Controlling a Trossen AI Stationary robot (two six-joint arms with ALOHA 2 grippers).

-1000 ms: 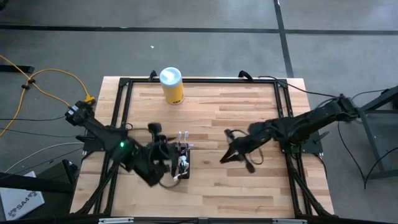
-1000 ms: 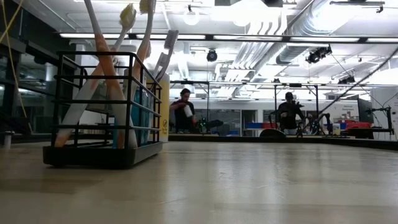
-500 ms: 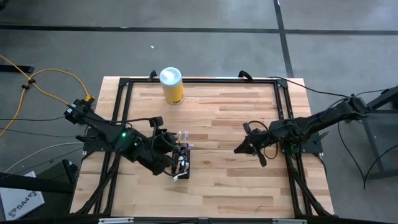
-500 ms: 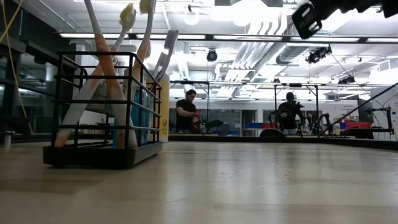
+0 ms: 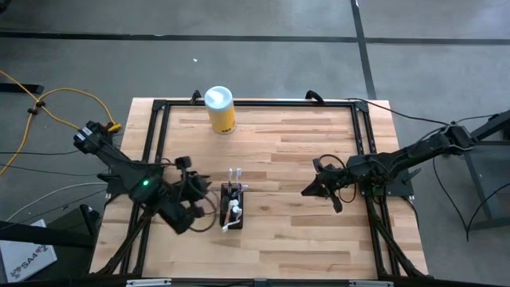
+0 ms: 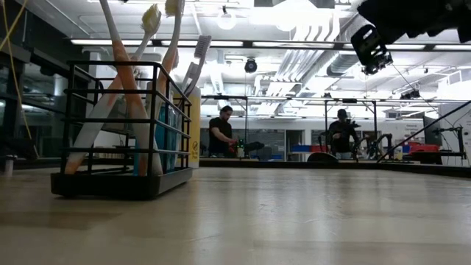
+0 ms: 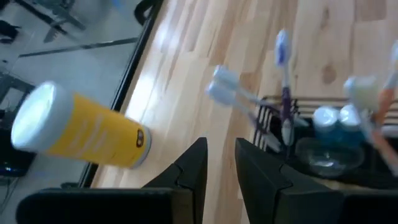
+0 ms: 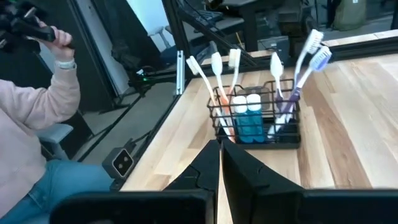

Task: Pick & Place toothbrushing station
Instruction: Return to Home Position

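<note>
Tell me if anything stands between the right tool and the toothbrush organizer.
Nothing visible does. Only table wood lies between the right tool and the organizer. The canister stands well off that line.

The high camera looks straight down on the whole table (image 5: pixel 319 239). The low one sits at tabletop level near the toothbrushing station (image 6: pixel 121 184); both wrist cameras see it too.
</note>
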